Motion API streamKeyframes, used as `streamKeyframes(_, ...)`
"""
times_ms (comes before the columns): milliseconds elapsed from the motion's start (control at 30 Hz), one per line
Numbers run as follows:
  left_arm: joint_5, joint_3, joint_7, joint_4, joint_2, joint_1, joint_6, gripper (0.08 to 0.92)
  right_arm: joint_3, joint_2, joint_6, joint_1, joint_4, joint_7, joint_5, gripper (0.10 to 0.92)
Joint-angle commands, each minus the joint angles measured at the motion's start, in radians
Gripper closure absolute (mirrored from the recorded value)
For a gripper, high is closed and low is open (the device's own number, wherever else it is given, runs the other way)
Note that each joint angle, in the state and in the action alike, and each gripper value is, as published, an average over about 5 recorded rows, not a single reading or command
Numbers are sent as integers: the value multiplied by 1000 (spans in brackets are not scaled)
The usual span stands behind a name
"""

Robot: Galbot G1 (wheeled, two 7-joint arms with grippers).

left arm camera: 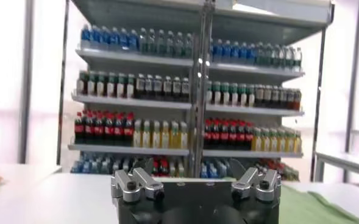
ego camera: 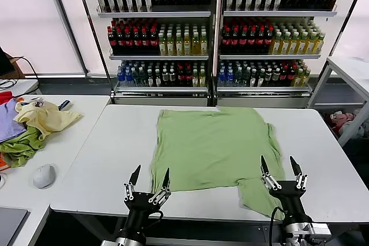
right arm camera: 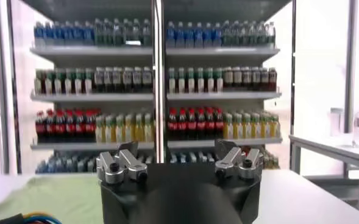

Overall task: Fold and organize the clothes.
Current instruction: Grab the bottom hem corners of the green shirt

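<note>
Head view: T-shirt print hidden

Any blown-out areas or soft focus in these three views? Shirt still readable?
Head view: windows behind the drink shelves are blown out white; the light green T-shirt is evenly lit, with soft creases readable. Left wrist view: the whole picture is soft, bottles smeared, bright window on either side. Right wrist view: shelves fairly crisp, window at the far side washed out.

T-shirt flat on table, bottle shelves behind, cloth pile on left side table.
</note>
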Motion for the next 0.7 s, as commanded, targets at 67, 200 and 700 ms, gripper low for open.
streamKeyframes(67,-48,14,-20,110,80,-134,273,177,0,-10,-150,-1,-23,2,-4,203)
streamKeyframes(200,-90,36,-51,168,92,-185,344,177,13,-24,-180,-15,-32,10,-2,203)
streamKeyframes(700,-105,55,-191,268,77,-278,438,177,18,16,-214,-98,-63,23,-28,203)
